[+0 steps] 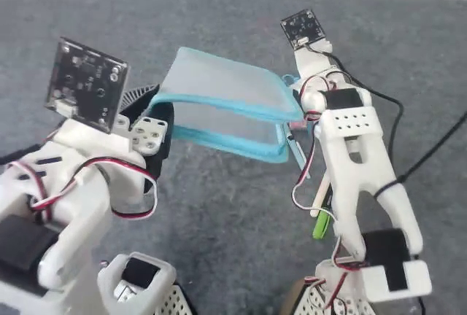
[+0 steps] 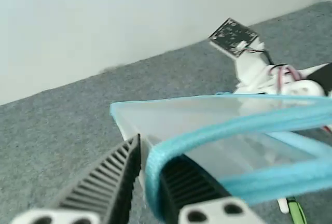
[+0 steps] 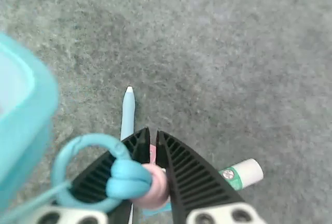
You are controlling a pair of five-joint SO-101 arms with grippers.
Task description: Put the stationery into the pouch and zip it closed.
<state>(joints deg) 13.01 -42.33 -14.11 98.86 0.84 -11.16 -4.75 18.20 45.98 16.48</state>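
A translucent pouch [image 1: 219,103] with teal trim hangs above the grey table between the two arms. My left gripper [image 1: 160,111] is shut on its left end; in the left wrist view the black fingers [image 2: 111,175] clamp the teal edge [image 2: 155,164]. My right gripper [image 1: 295,100] is at the pouch's right corner, shut [image 3: 150,133] on the zipper pull, a teal loop [image 3: 83,149] with a pink bead [image 3: 154,187]. A light blue pen [image 3: 127,110], a white and green marker [image 3: 239,175] and a green pen [image 1: 321,224] lie on the table under the right arm.
Grey felt table [image 1: 219,213] all around, with a pale wall behind it [image 2: 104,22]. The right arm [image 2: 259,71] stands beyond the pouch in the left wrist view. Both arm bases sit at the near edge [image 1: 139,278].
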